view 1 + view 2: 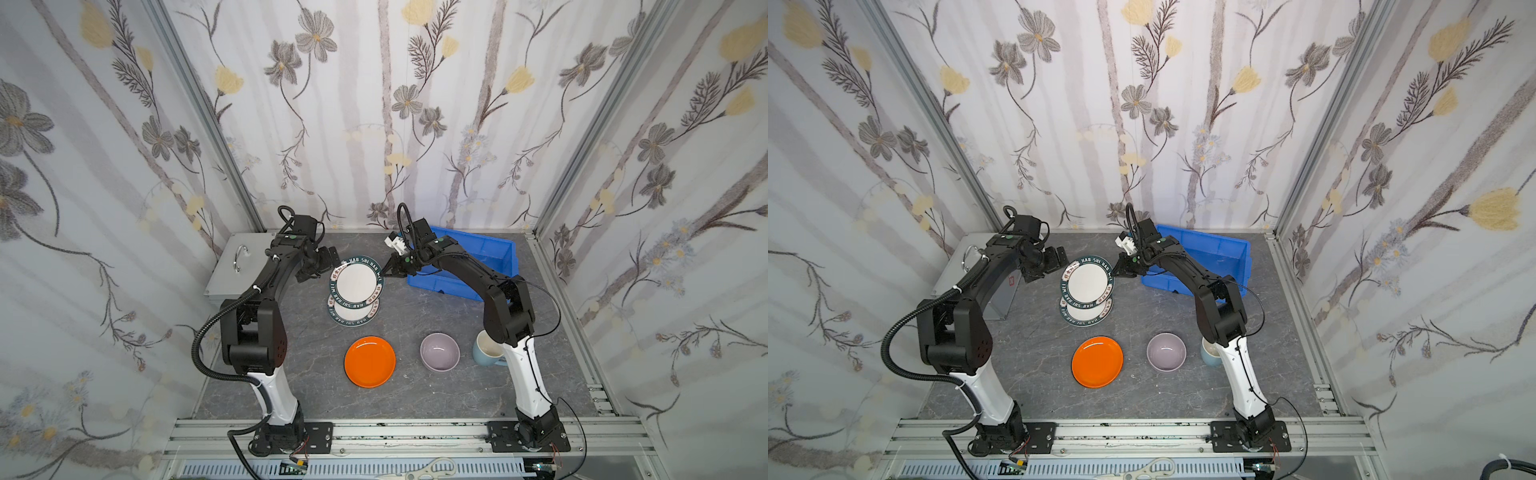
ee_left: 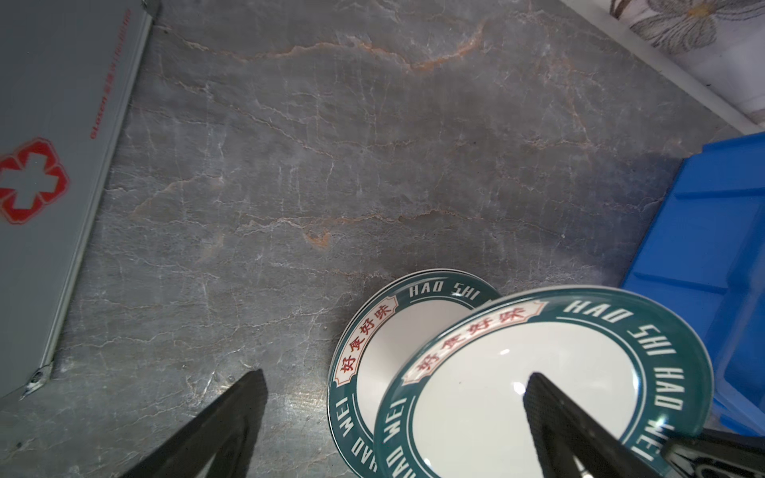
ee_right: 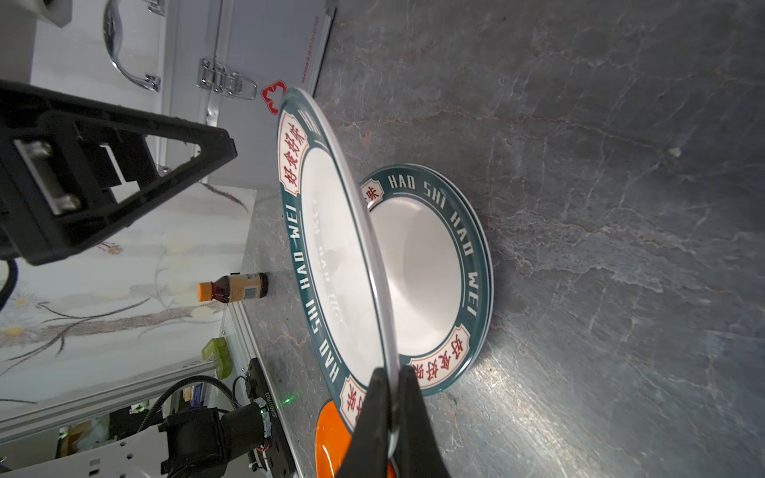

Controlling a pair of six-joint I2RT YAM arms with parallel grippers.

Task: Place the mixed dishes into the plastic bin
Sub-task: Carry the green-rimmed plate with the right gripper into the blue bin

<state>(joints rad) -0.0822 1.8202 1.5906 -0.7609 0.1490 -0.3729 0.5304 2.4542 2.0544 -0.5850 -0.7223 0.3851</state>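
grey marbled counter [image 1: 415, 399] carries everything. silver case [image 1: 232, 270] lies flat at its back left corner, handle up. blue bin [image 1: 451, 287] sits at the back right corner, open side up, with its long axis roughly along the back edge and a little skewed.

lifted plate [image 1: 356, 282], white with a green lettered rim, hangs over the counter's middle toward the back, between case and bin and outside the bin. it is round, so we note no long axis. it is tilted, with the white face up and toward the left arm. right gripper [image 3: 391, 374] is clamped on its rim on the bin side. left gripper [image 2: 395, 374] gapes wide at the opposite side; one finger [image 3: 194, 145] shows clear of the rim, and we cannot tell whether the other touches.

lower plate [image 1: 353, 315], same pattern, lies flat under it, face up. orange plate [image 1: 370, 361] lies flat near the front edge's middle. lilac bowl [image 1: 439, 351] sits beside it, mouth up. mug [image 1: 484, 347] stands upright toward the right edge, partly hidden by the right arm.
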